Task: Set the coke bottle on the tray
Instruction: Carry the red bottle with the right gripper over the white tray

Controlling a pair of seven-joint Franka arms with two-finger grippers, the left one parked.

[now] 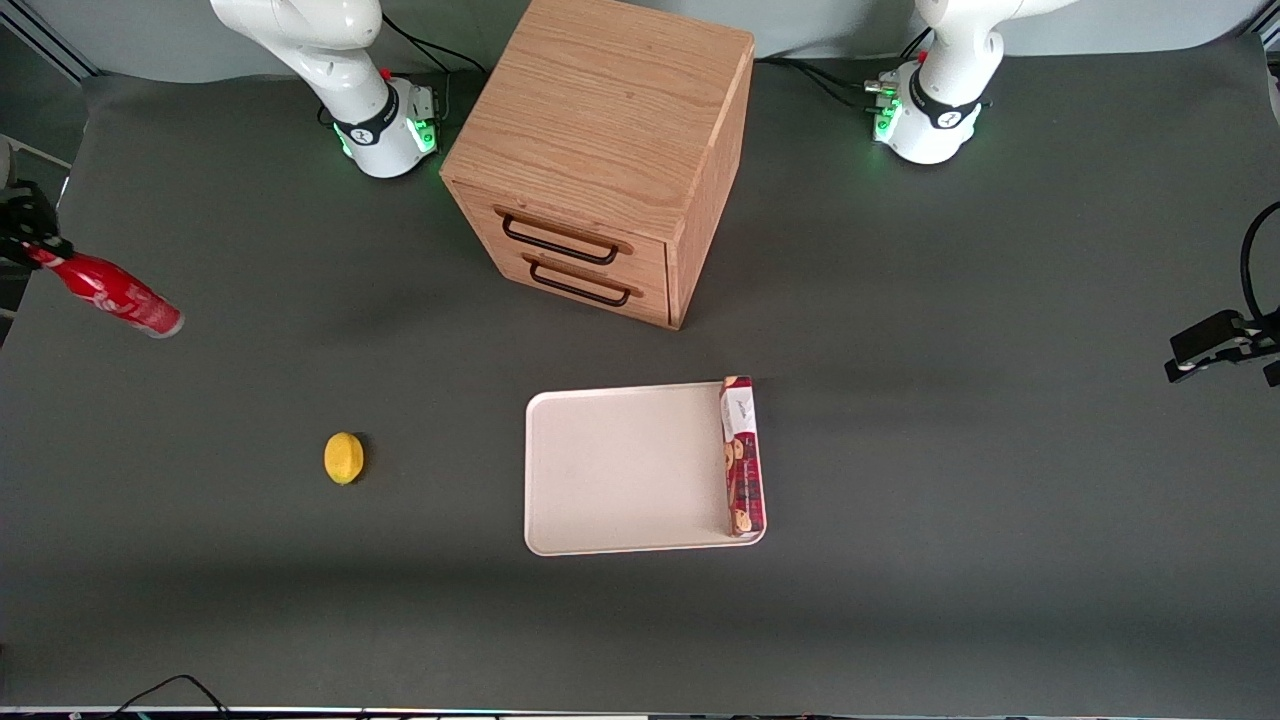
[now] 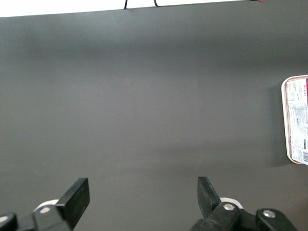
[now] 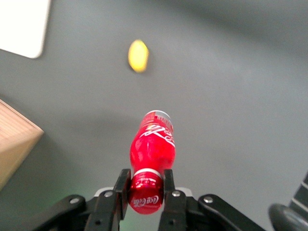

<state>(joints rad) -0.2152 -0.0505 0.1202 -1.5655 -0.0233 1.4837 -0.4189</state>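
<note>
The gripper [image 1: 30, 245] is positioned at the working arm's end of the table [image 1: 300, 620], at the edge of the front view. Its 2 fingers [image 3: 121, 185] are closed on the red cap end of the coke bottle [image 1: 110, 292], with 1 finger pressed against each side of the cap. The bottle is held tilted, its base pointing away from the gripper and down toward the table. In the right wrist view the bottle [image 3: 152, 154] extends out from between the fingers, white lettering visible on the cap and on the body; whether its base touches the table cannot be determined. The tray [image 1: 620, 470] lies flat on the table, nearer to the front camera than the wooden cabinet [image 1: 600, 150], and well apart from the bottle. A long red cookie box [image 1: 741, 455] lies inside the tray along the rim on the parked arm's side; the remainder of the tray surface is bare. The cabinet carries 2 drawers, each with 1 dark handle [image 1: 558, 242], facing the front camera at an angle. A lemon [image 1: 343, 458] rests on the table between the bottle and the tray, nearer to the front camera than the bottle and not touching either item.
</note>
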